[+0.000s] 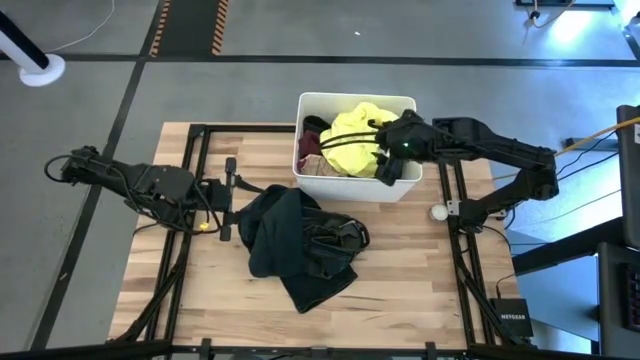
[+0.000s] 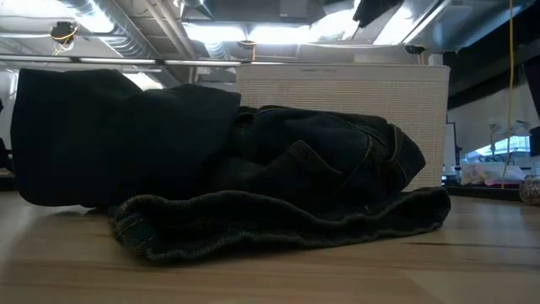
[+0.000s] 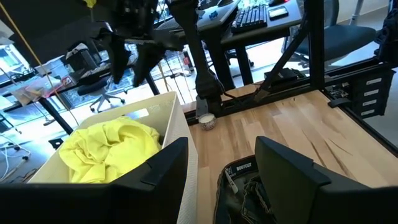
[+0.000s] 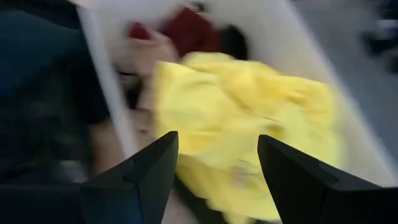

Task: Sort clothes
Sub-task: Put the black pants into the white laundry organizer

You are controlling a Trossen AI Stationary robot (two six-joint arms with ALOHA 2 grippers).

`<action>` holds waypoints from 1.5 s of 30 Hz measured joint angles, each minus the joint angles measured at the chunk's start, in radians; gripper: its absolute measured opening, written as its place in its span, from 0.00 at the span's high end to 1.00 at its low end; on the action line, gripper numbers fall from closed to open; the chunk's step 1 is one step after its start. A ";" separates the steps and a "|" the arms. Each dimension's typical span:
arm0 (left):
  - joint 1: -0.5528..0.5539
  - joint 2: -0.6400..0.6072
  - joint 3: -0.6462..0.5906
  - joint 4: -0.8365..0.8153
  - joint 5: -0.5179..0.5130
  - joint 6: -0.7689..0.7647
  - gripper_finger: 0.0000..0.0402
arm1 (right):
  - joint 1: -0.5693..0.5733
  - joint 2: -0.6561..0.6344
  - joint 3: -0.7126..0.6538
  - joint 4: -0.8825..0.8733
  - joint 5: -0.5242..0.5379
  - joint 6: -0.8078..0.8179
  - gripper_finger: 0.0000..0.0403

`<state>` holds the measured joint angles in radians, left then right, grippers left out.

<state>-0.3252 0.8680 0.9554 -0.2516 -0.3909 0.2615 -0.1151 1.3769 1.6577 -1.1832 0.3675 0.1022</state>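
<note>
A white bin (image 1: 404,186) stands at the table's far middle. A neon yellow garment (image 1: 355,140) lies on top in it, with a maroon piece (image 1: 312,145) at its left end. My right gripper (image 1: 384,152) hangs open above the bin's right part, over the yellow garment (image 4: 249,118). A pile of dark clothes (image 1: 300,235) lies on the table in front of the bin, a black piece (image 2: 126,135) draped over dark jeans-like cloth (image 2: 329,160). My left gripper (image 1: 230,188) stands open at the pile's left, raised, with nothing between its fingers (image 3: 158,168).
A small round white object (image 1: 438,211) lies on the table right of the bin. Black frame rails (image 1: 196,170) run along the table's left and right sides. Bare wood (image 1: 400,290) shows in front of the pile. Desks and chairs stand beyond the table.
</note>
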 joint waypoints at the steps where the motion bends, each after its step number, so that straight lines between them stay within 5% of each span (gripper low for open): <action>1: 0.000 0.000 0.000 0.000 0.000 0.000 0.55 | 0.010 0.002 0.000 0.016 -0.055 0.005 0.41; 6: 0.000 0.000 0.000 0.000 0.000 0.000 0.55 | 0.105 0.041 0.000 0.101 -0.236 0.007 0.41; 15: 0.000 0.000 0.000 0.001 0.000 -0.003 0.55 | 0.297 0.209 -0.001 0.204 -0.220 -0.051 0.41; 28: 0.000 0.000 0.000 0.001 0.000 -0.003 0.55 | 0.428 0.494 -0.002 0.222 -0.216 0.019 0.41; 34: 0.000 0.000 0.000 0.001 0.000 -0.004 0.55 | 0.466 0.587 -0.002 0.258 -0.018 0.147 0.41; 45: 0.000 0.000 0.000 0.006 0.000 -0.003 0.55 | 0.503 0.675 -0.002 0.320 0.112 0.216 0.41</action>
<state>-0.3255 0.8677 0.9554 -0.2451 -0.3909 0.2581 0.3880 2.0518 1.6562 -0.8630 0.4791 0.3180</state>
